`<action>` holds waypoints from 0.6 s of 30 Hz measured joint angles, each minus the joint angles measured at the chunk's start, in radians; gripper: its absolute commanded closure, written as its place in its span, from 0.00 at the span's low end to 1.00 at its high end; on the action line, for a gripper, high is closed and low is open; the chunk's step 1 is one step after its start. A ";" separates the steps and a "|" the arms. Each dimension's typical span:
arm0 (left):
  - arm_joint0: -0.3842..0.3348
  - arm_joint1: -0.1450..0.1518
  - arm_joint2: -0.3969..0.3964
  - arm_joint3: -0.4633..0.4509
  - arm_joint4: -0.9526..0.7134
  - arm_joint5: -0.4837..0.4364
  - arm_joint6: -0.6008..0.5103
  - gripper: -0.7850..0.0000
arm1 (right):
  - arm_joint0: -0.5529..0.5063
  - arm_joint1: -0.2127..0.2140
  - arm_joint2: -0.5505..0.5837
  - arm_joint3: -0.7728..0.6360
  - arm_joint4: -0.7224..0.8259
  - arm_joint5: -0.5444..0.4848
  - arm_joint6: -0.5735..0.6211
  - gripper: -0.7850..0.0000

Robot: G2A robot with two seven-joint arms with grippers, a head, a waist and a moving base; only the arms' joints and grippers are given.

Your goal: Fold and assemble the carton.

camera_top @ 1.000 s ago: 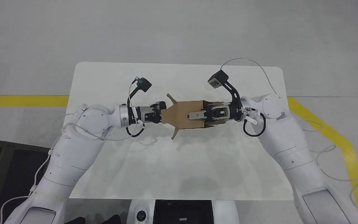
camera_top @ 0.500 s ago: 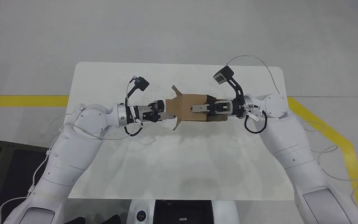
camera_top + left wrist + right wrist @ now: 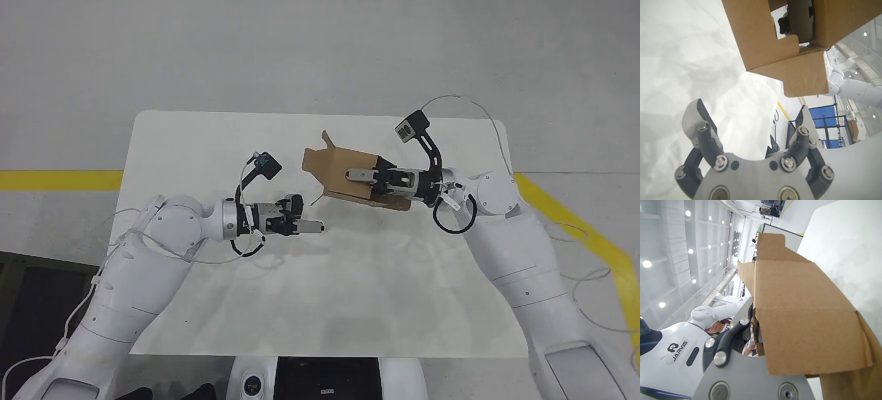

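The brown cardboard carton (image 3: 342, 173) hangs above the table's far half, tilted, with a flap sticking up at its left end. My right gripper (image 3: 362, 177) is shut on its wall, one finger lying across the top panel. In the right wrist view the carton (image 3: 800, 317) covers that gripper's fingers. My left gripper (image 3: 315, 227) stands open and empty in front of the carton, a short gap away. In the left wrist view its two fingers (image 3: 704, 113) spread wide beneath the carton (image 3: 787, 47), whose open end and loose flaps face the camera.
The white table (image 3: 330, 300) is bare around both arms. Its far edge lies close behind the carton. A yellow floor stripe (image 3: 60, 180) runs past the table's left side.
My left gripper stayed open and moved only a little. The right arm lifted and swung the carton farther back, tilting it.
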 measured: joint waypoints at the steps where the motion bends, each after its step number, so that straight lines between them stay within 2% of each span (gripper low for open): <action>1: -0.002 0.000 -0.004 0.003 0.001 0.003 0.009 0.00 | -0.002 0.001 0.000 -0.004 -0.004 0.002 0.001 1.00; 9: -0.017 0.003 -0.039 0.038 0.007 0.031 0.057 0.00 | -0.005 0.005 -0.009 -0.032 -0.012 0.022 0.076 1.00; 18: -0.029 0.000 -0.014 0.025 -0.003 0.016 0.033 0.00 | 0.007 0.001 -0.034 -0.052 -0.025 0.041 0.086 1.00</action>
